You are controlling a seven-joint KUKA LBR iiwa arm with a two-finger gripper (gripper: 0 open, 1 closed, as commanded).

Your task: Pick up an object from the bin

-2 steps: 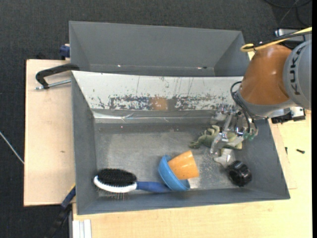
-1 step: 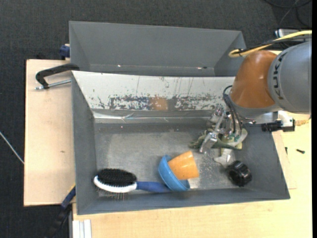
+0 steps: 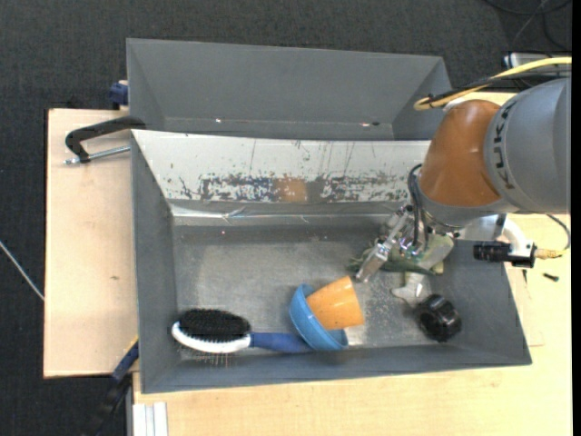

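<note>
My gripper (image 3: 379, 255) hangs low over the right part of the bin floor, just up and right of an orange cup (image 3: 337, 303). The cup lies on its side against a blue bowl-shaped piece (image 3: 307, 323). Right beside the gripper lies a small greenish thing (image 3: 419, 262), partly hidden by the wrist. Just below that is a small white thing (image 3: 409, 289). A black round knob-like thing (image 3: 439, 318) lies near the right front corner.
A hairbrush with black bristles, a white rim and a blue handle (image 3: 214, 331) lies along the front wall at the left. The arm's orange cover reaches in over the bin's right wall.
</note>
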